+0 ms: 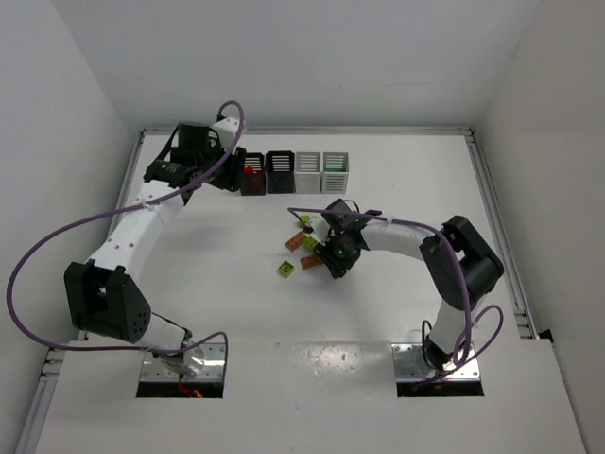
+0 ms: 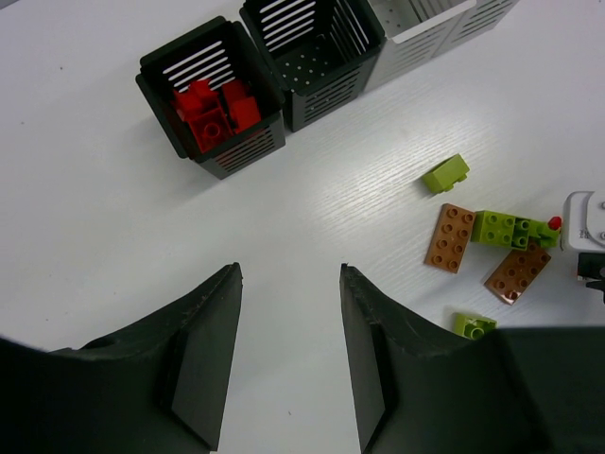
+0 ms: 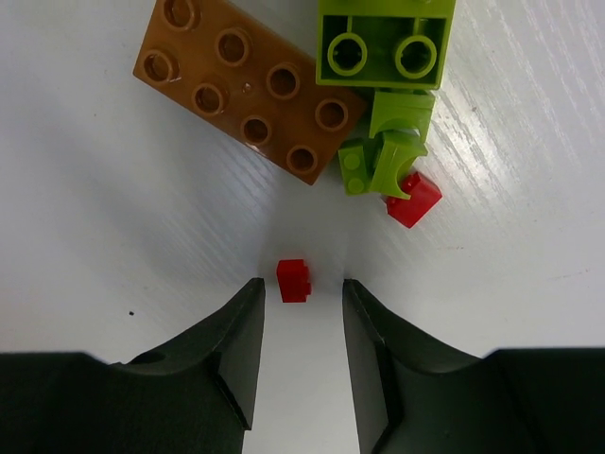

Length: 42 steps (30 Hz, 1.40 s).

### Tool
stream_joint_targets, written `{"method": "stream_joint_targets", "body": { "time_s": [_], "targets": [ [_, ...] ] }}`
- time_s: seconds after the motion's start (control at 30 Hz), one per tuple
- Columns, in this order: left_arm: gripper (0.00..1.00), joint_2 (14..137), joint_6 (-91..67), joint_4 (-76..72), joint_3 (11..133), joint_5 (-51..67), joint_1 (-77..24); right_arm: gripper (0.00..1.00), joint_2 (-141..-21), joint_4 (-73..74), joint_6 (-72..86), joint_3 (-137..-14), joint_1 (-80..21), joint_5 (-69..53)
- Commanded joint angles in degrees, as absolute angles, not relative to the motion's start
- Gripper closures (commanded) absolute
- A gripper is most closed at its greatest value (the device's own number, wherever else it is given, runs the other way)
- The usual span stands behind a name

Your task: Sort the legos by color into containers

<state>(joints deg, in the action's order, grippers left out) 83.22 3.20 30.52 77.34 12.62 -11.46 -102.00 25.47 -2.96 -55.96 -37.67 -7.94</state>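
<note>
hovering in the top view just beside the black slatted plastic bin (image 1: 253, 187) of red bricks (image 1: 251, 171), the left gripper (image 1: 231, 180) shows, in its wrist view, fingers apart and empty. right wrist: right gripper (image 3: 302, 282) fingers apart, tiny red plastic brick (image 3: 293, 281) between their tips, seemingly lined up for pinching.

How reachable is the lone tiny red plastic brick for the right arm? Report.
Likely yes: the lone tiny red plastic brick sits at the mouth of the open right pincer, nothing between them.

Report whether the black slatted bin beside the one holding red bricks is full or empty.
Empty: the second black slatted bin shows only its bare dotted floor; the neighbouring black bin holds red bricks.
</note>
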Motion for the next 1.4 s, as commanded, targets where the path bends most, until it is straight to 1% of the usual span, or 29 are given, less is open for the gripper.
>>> {"method": "stream_joint_targets", "body": {
  "time_s": [0.0, 0.33, 0.4, 0.7, 0.9, 0.93, 1.13, 1.23, 1.37],
  "targets": [
    [0.49, 80.95, 3.52, 29.18, 76.9, 12.83, -10.63, 0.6, -102.57, 24.26, -2.64, -58.35, -38.84, -6.59],
    [0.49, 80.95, 3.52, 29.18, 76.9, 12.83, -10.63, 0.6, -104.15, 24.26, -2.64, -58.27, -40.52, -3.25],
    [0.49, 81.47, 3.52, 29.18, 76.9, 12.83, -10.63, 0.62, -104.15, 24.26, -3.16, -57.13, -41.04, -1.94],
    [0.49, 81.47, 4.04, 29.18, 76.9, 12.83, -10.11, 0.63, -104.15, 23.73, -3.16, -55.46, -41.57, -1.41],
    [0.49, 80.95, 4.04, 29.18, 76.9, 12.83, -10.11, 0.75, -104.77, 24.26, -3.69, -54.93, -41.57, -3.07],
    [0.49, 80.95, 4.04, 29.18, 76.9, 12.83, -10.11, 0.79, -104.77, 24.26, -3.69, -54.41, -41.57, -3.08],
    [0.49, 80.95, 4.04, 28.65, 76.38, 13.36, -9.58, 0.93, -104.24, 24.26, -3.69, -53.88, -40.26, -4.13],
    [0.49, 80.42, 4.04, 27.52, 74.89, 16.24, -9.58, 0.96, -101.52, 24.87, -3.69, -54.4, -40.25, -4.13],
    [0.47, 79.19, 4.04, 25.75, 71.99, 22.05, -9.58, 0.97, -95.9, 25.4, -2.12, -55.63, -38.42, -3.43]
  ]
}}
